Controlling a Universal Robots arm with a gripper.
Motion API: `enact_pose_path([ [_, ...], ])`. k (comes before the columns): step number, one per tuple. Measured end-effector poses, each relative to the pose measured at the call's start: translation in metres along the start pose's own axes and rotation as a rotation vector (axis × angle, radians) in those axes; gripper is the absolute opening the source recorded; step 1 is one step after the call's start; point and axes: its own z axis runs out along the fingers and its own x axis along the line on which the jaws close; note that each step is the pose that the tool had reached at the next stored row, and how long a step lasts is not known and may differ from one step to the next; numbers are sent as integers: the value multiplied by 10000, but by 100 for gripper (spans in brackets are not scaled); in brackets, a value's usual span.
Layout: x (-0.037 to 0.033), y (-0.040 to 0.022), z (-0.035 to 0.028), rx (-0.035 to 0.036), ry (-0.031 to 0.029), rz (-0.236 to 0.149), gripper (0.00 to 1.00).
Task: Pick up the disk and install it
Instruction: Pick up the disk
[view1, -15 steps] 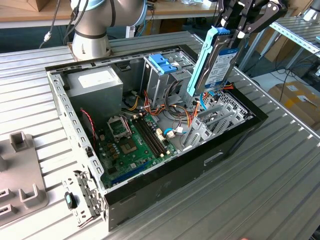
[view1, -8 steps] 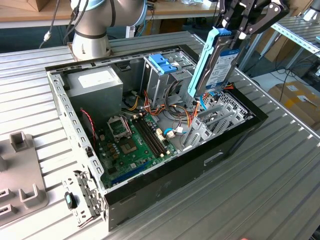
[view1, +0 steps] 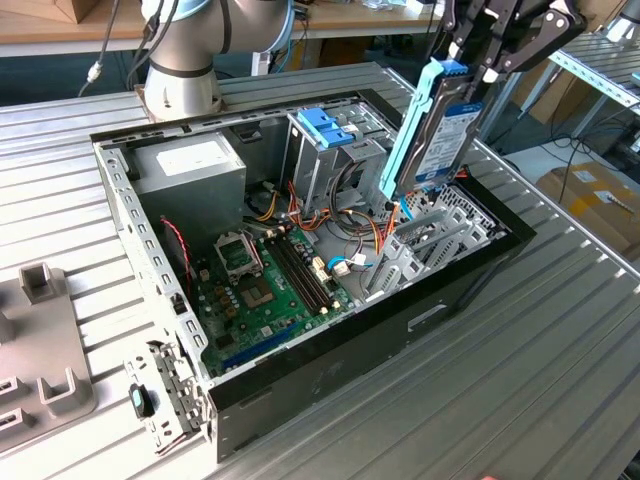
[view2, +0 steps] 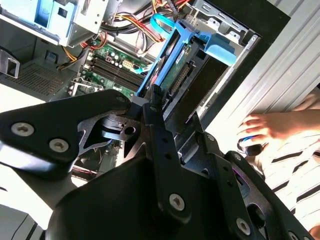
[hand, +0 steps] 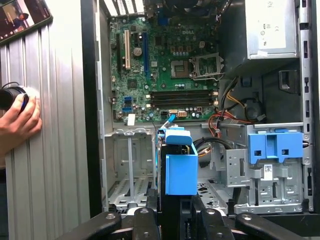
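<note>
Table (view1: 520, 380) of ribbed metal carried an open computer case (view1: 330, 380); a cardboard box (view1: 590, 195) lay beyond its edge; the gripper (view1: 478, 62), clamped on the disk (view1: 447, 135), held it upright over the case; a hand (hand: 20, 120) rested on the table.

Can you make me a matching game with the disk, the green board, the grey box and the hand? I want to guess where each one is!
Things:
1. disk
2. green board
3. grey box
4. hand

Places:
A. outside the case, resting on the table
B. lying flat on the case floor
C. held by the gripper over the open case
D. in a corner of the case, with a white sticker on it

Pairs: 1-C, 2-B, 3-D, 4-A
</note>
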Motion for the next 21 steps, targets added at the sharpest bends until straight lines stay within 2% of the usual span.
enact_pose_path([
  [6,25,-1,0,1,14,0,35],
  [8,26,-1,1,2,38,0,35],
  [16,26,-1,1,2,39,0,35],
  [21,81,-3,3,2,39,0,35],
])
